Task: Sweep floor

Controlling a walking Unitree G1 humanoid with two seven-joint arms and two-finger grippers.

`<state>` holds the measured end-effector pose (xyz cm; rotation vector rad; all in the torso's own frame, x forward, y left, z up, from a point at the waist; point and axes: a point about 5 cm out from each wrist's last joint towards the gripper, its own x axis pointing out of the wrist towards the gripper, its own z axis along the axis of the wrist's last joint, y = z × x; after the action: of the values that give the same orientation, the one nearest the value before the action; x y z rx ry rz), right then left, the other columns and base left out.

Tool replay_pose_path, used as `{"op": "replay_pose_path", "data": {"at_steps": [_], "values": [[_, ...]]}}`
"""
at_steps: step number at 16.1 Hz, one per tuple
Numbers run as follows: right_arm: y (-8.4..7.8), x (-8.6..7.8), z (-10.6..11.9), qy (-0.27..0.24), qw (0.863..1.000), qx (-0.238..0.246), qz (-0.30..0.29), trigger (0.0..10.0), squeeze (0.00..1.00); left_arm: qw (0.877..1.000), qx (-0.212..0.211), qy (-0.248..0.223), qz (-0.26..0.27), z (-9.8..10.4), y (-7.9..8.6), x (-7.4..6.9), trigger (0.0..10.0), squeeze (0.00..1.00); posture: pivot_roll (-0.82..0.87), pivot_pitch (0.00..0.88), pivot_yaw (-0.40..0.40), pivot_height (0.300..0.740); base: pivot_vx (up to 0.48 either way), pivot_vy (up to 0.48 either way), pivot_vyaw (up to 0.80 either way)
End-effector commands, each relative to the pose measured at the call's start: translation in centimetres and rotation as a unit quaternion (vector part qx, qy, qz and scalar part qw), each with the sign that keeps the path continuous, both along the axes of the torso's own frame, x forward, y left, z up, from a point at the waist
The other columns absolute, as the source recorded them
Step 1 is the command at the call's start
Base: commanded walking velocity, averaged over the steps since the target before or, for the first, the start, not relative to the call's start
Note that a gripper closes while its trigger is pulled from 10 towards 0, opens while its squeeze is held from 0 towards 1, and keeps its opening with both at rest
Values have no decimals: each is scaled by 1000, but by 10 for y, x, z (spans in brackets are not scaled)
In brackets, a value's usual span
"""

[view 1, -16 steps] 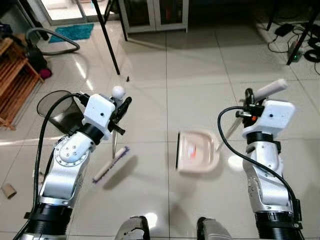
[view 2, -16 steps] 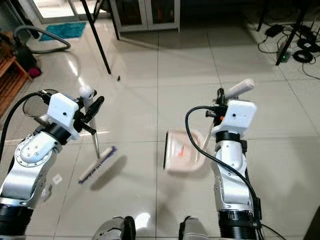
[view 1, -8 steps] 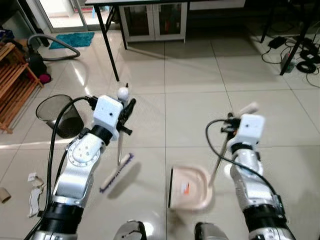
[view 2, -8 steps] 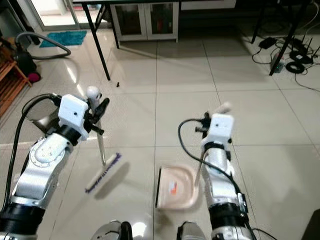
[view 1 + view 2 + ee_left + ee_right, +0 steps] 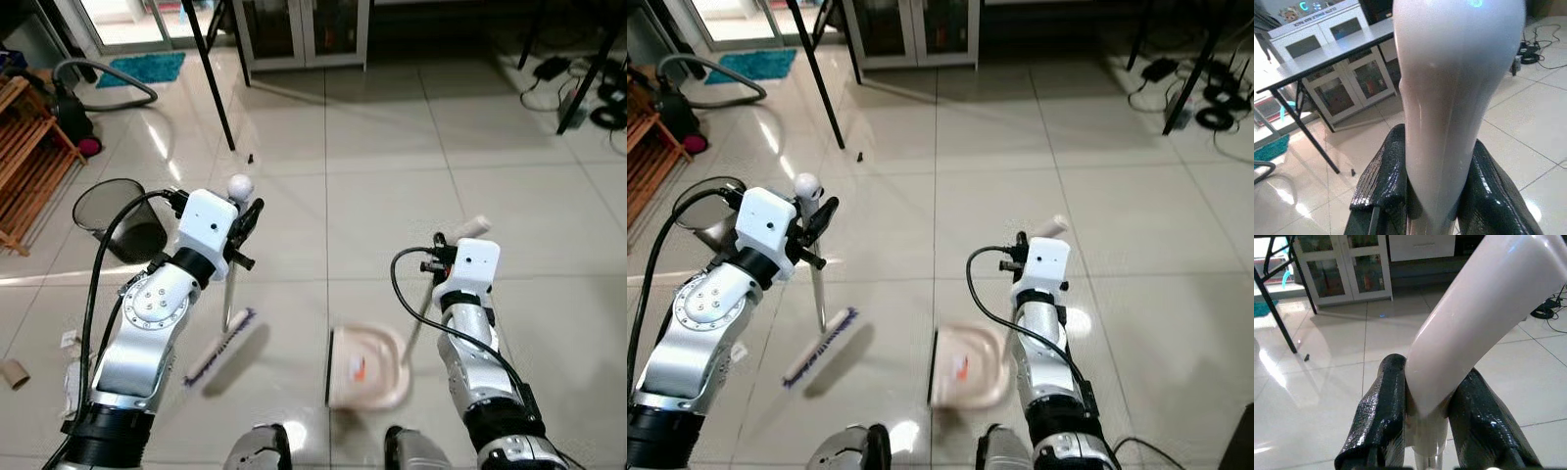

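1. Left gripper [image 5: 1432, 186]: jaws clenched on the broom handle [image 5: 1449, 98] near its top, one black finger [image 5: 1381, 176] on each side. The knob end [image 5: 238, 185] stands just above the grip.
2. Right gripper [image 5: 1425, 426]: jaws clenched on the dustpan handle [image 5: 1474, 313], close to its upper end.
3. Broom head [image 5: 219, 346]: low over the tile at about 7 o'clock from the left gripper, tilted; whether the bristles touch the floor I cannot tell.
4. Dustpan [image 5: 367, 366]: on the floor at about 8 o'clock from the right gripper, its mouth facing the broom, with bare tile between them.
5. Risk, judged: both grips sit high on long smooth handles. A sideways load at the broom head could twist the handle between the fingers, and the stroke would then go wide.
6. Risk, judged: if the dustpan lip lifts, dirt passes under it.
7. Debris: paper scraps [image 5: 72, 372] and a cardboard tube [image 5: 15, 373] lie at 9 o'clock from the broom head, away from the dustpan; a stroke towards the dustpan would miss them.
8. Bin [image 5: 118, 217] and the left arm's cable [image 5: 98, 294] lie close to the left arm; a wide backswing may snag either.
9. The robot's feet [image 5: 257, 448] stand just behind the dustpan; a step forward may kick it.
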<state>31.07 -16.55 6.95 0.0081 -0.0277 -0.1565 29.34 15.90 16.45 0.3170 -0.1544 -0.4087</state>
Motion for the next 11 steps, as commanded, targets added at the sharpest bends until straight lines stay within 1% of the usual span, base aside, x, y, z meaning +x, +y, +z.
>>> {"op": "replay_pose_path", "data": {"at_steps": [1, 5, 7, 9, 11], "values": [[1, 3, 6, -23, 1000, 13, -3, 10000, 0, 1000, 10, -10, -5, 6, 2, -4, 10000, 0, 67, 248, 127, 740, 0, 0, 0], [2, 4, 6, -39, 999, 3, 4, 10000, 0, 1000, 13, -8, -7, 9, 4, -6, 10000, 0, 86, 263, 128, 740, 0, 0, 0], [2, 3, 2, -36, 999, -4, 5, 10000, 0, 1000, 17, -9, -9, 10, 5, -7, 10000, 0, 102, 272, 127, 740, 0, 0, 0], [3, 4, -3, -23, 1000, -6, 5, 10000, 0, 1000, 20, -7, -7, 12, 9, -8, 10000, 0, 117, 276, 126, 740, 0, 0, 0], [5, 5, -4, -20, 1000, -10, 5, 10000, 0, 1000, 23, -6, -5, 12, 10, -9, 10000, 0, 120, 274, 126, 740, 0, 0, 0]]}}
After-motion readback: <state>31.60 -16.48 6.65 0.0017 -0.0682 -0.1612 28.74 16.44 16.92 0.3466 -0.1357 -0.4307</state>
